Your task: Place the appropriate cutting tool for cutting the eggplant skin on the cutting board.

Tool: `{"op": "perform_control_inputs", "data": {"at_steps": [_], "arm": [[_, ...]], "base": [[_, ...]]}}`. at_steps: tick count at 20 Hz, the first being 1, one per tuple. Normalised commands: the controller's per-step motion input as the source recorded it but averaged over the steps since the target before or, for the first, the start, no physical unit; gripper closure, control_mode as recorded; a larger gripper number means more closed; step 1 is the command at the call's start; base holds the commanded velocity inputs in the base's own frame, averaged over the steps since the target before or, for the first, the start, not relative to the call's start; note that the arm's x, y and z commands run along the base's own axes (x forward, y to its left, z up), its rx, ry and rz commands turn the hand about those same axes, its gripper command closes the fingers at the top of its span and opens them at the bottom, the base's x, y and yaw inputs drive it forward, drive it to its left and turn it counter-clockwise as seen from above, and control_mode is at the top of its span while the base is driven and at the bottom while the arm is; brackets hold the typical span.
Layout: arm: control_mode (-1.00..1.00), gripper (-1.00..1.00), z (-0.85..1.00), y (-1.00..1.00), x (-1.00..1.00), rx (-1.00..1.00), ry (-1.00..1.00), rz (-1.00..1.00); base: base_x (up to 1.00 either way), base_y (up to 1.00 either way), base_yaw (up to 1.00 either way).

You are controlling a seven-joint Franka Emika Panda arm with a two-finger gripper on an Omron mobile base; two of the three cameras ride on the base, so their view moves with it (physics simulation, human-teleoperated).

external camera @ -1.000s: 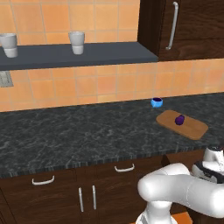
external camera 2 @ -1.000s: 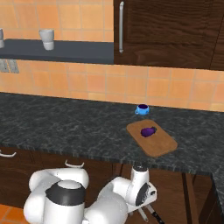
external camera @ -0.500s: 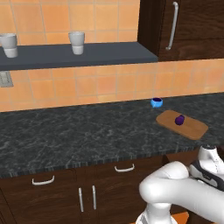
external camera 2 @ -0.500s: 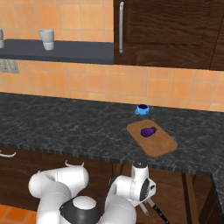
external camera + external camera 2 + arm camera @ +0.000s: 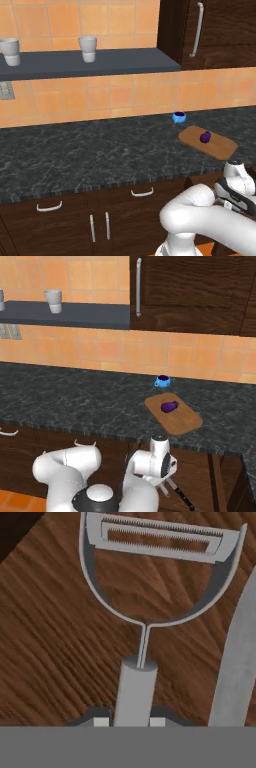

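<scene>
The claw (image 5: 129, 722) grips a peeler's (image 5: 150, 592) handle (fingertips mostly cut off below).

Arm folded low, tool (image 5: 129, 721) clamped on peeler handle (image 5: 134, 689)

— What's carrying everything up top?

— A dark speckled stone counter (image 5: 90, 155), with the cutting board (image 5: 210, 143) lying flat on it at its right end. The eggplant (image 5: 205, 137) sits on the board, and a small blue cup (image 5: 179, 117) stands on the stone just behind it.

— Anything else?

— A grey wall shelf (image 5: 90, 62) holds two pale cups (image 5: 88, 48). Down low, a peeler (image 5: 150, 587) is held in the gripper against a brown wood-grain surface (image 5: 50, 637), beside a grey blade (image 5: 235, 662).
</scene>
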Motion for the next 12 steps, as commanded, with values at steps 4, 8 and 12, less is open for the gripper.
{"op": "perform_control_inputs", "data": {"at_steps": [4,8,12], "arm": [[-1.0,1.0,0.85,0.0,-0.25,0.0,0.0,0.07],[-1.0,1.0,0.82,0.0,-0.66,0.0,0.0,0.1],[-1.0,1.0,0.75,0.0,-0.73,0.0,-0.02,0.12]], "base": [[0.0,0.0,0.0],[0.0,0.0,0.0],[0.0,0.0,0.0]]}}
